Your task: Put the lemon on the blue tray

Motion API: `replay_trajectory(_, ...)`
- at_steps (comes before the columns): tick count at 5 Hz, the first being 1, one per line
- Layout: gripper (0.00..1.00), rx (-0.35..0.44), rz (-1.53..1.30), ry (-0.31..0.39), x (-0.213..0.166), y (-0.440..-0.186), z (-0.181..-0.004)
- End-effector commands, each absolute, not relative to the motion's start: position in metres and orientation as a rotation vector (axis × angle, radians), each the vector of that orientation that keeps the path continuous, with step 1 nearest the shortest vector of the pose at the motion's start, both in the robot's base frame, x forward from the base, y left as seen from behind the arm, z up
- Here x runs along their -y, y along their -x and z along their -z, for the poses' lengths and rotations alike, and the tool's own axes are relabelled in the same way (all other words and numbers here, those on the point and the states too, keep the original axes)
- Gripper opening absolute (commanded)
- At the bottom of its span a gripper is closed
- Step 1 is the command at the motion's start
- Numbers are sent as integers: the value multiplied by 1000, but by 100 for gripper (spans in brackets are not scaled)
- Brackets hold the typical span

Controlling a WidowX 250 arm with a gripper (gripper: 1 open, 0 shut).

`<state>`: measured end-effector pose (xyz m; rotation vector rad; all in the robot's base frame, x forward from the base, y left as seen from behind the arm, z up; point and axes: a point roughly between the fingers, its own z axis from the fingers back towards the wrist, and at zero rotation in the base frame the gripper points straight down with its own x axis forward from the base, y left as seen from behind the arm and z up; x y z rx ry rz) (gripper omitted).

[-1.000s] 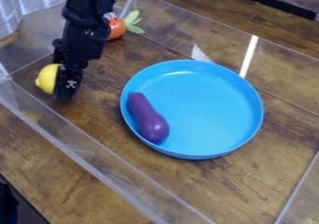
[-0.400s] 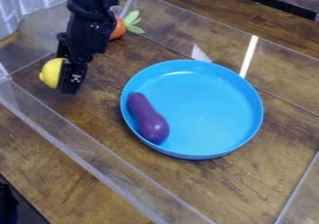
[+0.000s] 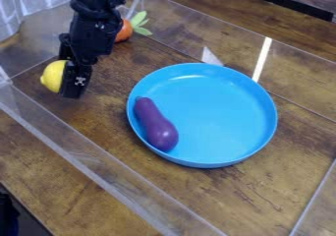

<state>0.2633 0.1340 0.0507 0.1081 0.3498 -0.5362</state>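
The lemon [image 3: 51,76] is a small yellow oval at the left of the wooden table. My gripper [image 3: 63,80] comes down on it from above, and its black finger [image 3: 78,83] presses the lemon's right side. The other finger is hidden behind the fruit. The jaws stand wide, shut on the lemon, which moves with them. The blue tray [image 3: 250,132] lies to the right, well apart from the lemon, with a purple eggplant [image 3: 156,123] lying in its left part.
An orange carrot with green leaves [image 3: 125,28] lies behind the arm at the top. Clear plastic walls [image 3: 79,151] border the work area along the front left and the back. Dark wooden table [image 3: 262,201] lies around the tray.
The gripper and the lemon have shifted together slightly up and to the right. The tray and the eggplant have not moved.
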Motion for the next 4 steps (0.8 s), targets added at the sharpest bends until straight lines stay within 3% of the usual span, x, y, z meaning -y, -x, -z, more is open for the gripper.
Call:
replay_trajectory(1, 0, -250, 534, -175, -132, -279, -85)
replay_trajectory(4, 0, -238, 515, -182, -128, -282, -96)
